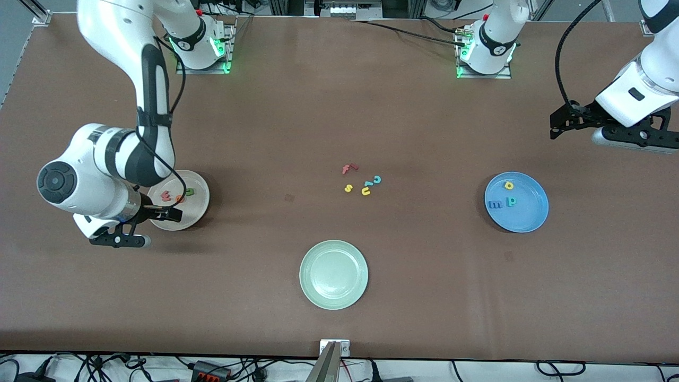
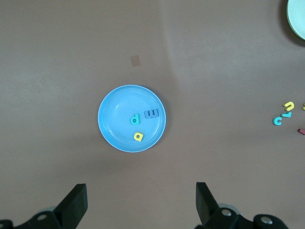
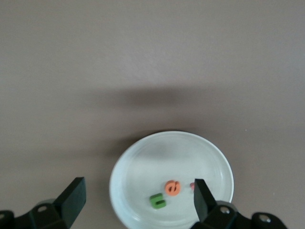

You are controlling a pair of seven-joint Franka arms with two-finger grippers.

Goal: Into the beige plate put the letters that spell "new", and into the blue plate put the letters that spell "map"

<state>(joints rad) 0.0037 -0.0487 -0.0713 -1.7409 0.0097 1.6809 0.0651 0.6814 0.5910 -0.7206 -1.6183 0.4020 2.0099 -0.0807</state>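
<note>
The beige plate (image 1: 192, 213) lies at the right arm's end of the table and holds the green "n" (image 1: 189, 192), orange "e" (image 1: 180, 199) and pinkish-red "w" (image 1: 166, 196). My right gripper (image 1: 159, 213) hangs open over that plate with nothing between its fingers. In the right wrist view one finger partly hides the "w" (image 3: 192, 185), beside the "e" (image 3: 172, 187) and "n" (image 3: 157, 201). The blue plate (image 1: 526, 215) holds the yellow "a" (image 1: 509, 185), teal "p" (image 1: 511, 201) and blue "m" (image 1: 495, 204). My left gripper (image 1: 557, 125) waits open and empty over bare table beside the blue plate (image 2: 116, 121).
A pale green plate (image 1: 306, 274) sits nearest the front camera at mid-table. Loose letters lie in the table's middle: a red "f" (image 1: 348, 168), a yellow "s" (image 1: 348, 188), a yellow "u" (image 1: 366, 191) and a teal "c" (image 1: 377, 179).
</note>
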